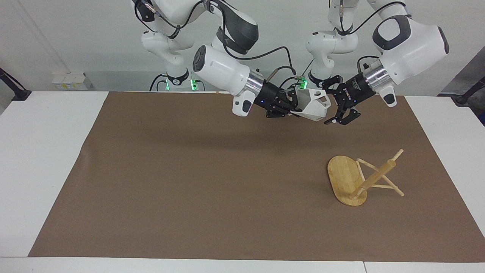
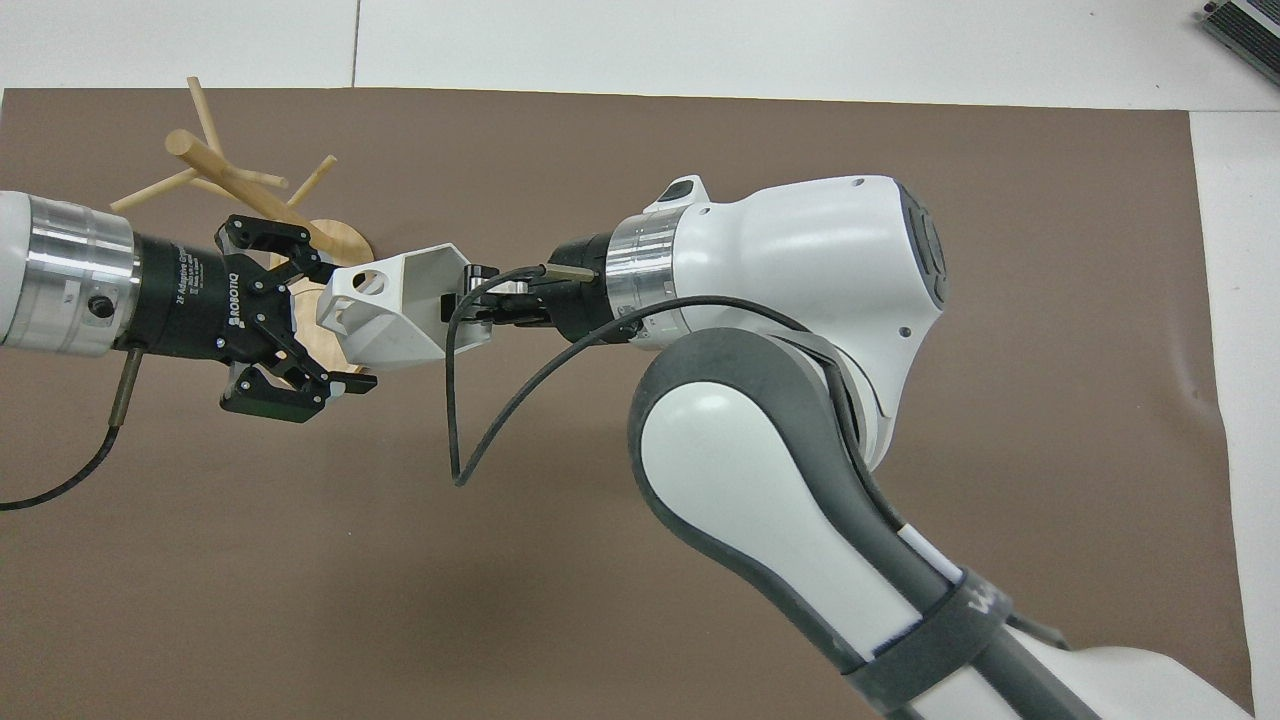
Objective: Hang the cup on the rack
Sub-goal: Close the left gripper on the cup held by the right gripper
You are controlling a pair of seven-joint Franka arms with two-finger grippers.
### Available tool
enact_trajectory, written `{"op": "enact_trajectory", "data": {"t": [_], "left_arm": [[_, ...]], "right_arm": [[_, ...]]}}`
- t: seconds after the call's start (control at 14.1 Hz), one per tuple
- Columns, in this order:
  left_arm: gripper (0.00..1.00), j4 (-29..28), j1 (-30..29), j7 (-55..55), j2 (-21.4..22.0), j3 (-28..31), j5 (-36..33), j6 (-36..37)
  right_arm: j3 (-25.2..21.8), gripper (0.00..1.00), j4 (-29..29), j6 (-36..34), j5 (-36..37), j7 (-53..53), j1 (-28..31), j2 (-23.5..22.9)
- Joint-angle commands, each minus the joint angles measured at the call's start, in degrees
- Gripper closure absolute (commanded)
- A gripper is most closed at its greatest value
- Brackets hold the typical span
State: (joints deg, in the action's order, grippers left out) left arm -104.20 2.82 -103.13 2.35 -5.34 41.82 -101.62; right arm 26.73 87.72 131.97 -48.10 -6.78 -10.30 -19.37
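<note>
The white faceted cup (image 1: 312,105) hangs in the air on its side, held at its rim by my right gripper (image 1: 293,106), which is shut on it. In the overhead view the cup (image 2: 395,315) points its pierced handle at my left gripper (image 2: 335,325). My left gripper (image 1: 330,106) is open, with its fingers above and below the cup's handle end; I cannot tell if they touch it. The bamboo rack (image 1: 344,178) lies tipped over on the mat toward the left arm's end, resting on its base edge and pegs. In the overhead view the rack (image 2: 220,165) is partly covered by the left gripper.
A brown mat (image 1: 189,170) covers most of the white table (image 1: 45,151). A cable (image 2: 455,420) loops down from the right wrist.
</note>
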Motion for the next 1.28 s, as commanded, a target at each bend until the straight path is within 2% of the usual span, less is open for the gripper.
{"op": "enact_trajectory", "data": {"t": [0.0,0.43,0.5,0.64,0.71,1.21], "left_arm": [[0.00,-2.6,1.1,-0.3,1.9,0.2,1.4,-2.3],[0.00,-4.0,3.1,0.0,2.6,0.2,2.5,-4.5],[0.03,-4.3,3.0,0.0,2.6,0.3,2.5,-5.0],[0.80,-4.3,3.0,0.3,2.6,0.3,2.4,-5.2],[1.00,-4.3,3.0,0.3,2.6,0.3,2.4,-5.5],[1.00,-4.3,2.1,-0.5,2.6,0.5,2.4,-5.6]], "right_arm": [[0.6,1.00,-0.8,0.4,-1.3,-0.9,0.6,-0.4],[0.7,1.00,-0.9,0.4,-1.3,-0.9,0.6,-0.4],[0.7,1.00,-0.9,0.4,-1.3,-0.9,0.6,-0.4],[0.7,1.00,-1.0,0.4,-1.3,-0.9,0.6,-0.4],[0.6,1.00,-1.0,0.4,-1.3,-0.9,0.6,-0.4],[0.7,1.00,-1.0,0.6,-1.5,-0.9,0.5,-0.4]]}}
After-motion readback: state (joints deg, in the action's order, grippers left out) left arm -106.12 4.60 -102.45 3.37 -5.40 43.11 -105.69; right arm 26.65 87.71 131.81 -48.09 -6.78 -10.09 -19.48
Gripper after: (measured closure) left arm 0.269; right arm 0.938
